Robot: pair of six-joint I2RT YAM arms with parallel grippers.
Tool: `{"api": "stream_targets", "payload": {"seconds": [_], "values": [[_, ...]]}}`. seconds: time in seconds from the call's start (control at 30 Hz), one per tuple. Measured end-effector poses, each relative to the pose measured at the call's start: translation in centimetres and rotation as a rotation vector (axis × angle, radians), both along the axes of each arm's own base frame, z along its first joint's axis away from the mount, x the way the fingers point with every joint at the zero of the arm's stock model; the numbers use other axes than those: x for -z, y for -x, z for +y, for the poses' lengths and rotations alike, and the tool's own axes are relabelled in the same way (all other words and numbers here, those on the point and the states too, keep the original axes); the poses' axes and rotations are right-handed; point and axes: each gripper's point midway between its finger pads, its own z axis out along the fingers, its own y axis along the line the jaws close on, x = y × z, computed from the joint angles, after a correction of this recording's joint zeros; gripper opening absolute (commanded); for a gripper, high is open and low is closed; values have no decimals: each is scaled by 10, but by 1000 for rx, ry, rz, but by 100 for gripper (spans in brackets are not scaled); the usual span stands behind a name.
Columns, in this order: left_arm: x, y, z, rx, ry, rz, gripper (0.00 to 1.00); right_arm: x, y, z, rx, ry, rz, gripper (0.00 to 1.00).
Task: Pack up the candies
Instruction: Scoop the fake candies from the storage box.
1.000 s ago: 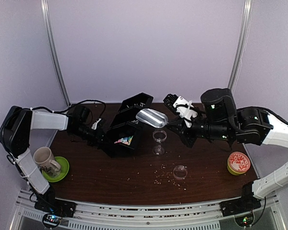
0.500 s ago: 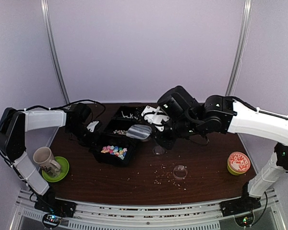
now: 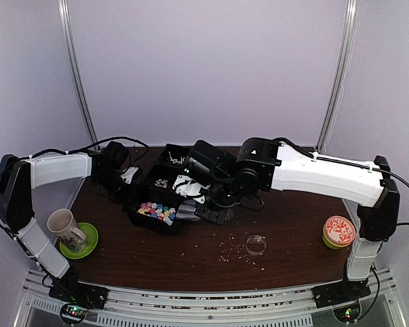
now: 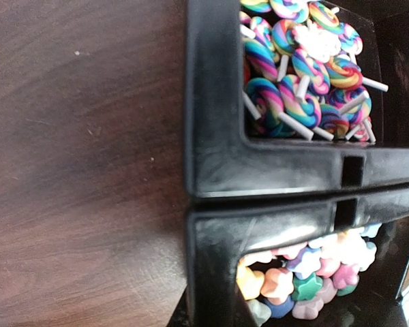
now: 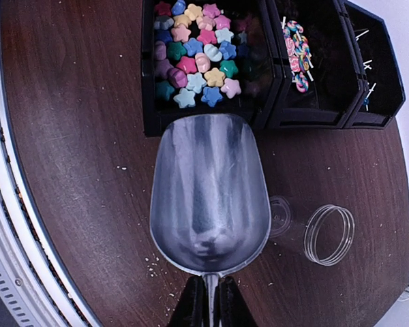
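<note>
The right gripper [image 5: 209, 303] is pinched on the thin handle of a metal scoop [image 5: 210, 191]; the scoop's bowl is empty; in the right wrist view its mouth points to 12 o'clock and overlaps the front wall of a row of black bins [image 5: 165, 122], though whether it touches the wall cannot be told. The candies lie in the bins, sorted by kind; the star candies [image 5: 194, 51] fill the compartment straight beyond the scoop's mouth; the swirl lollipops [image 5: 296, 51] lie in the middle compartment, at 1 o'clock from the scoop; a few white sticks [image 5: 365, 65] lie in the last one, at 2 o'clock. A clear jar [image 5: 329, 234] sits on the table [image 3: 191, 252] at 3 o'clock from the scoop, apart from the bins.

In the top view the left gripper [image 3: 127, 180] is at the bins' 9 o'clock side; I cannot tell whether its fingers are spread or pressed together. A mug [image 3: 63, 225] stands on a green saucer [image 3: 88, 240] at the table's 8 o'clock; a small clear lid [image 3: 256, 244] lies among pale crumbs [image 3: 226, 253] towards 5 o'clock; a red-patterned round thing [image 3: 339, 230] sits at 4 o'clock.
</note>
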Motion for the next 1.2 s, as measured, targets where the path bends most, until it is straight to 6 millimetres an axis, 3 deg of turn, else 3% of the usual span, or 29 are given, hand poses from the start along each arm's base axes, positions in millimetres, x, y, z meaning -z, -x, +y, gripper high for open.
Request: {"api": "stream_targets", "payload": {"seconds": [0.53,1.2], "values": [[-2,7,-1,59,-111,-44,0,39,-8,14,5,160,43,0],[-18,-2,1,73,-209,-110,0,41,-15,29,8,172,40,0]]}}
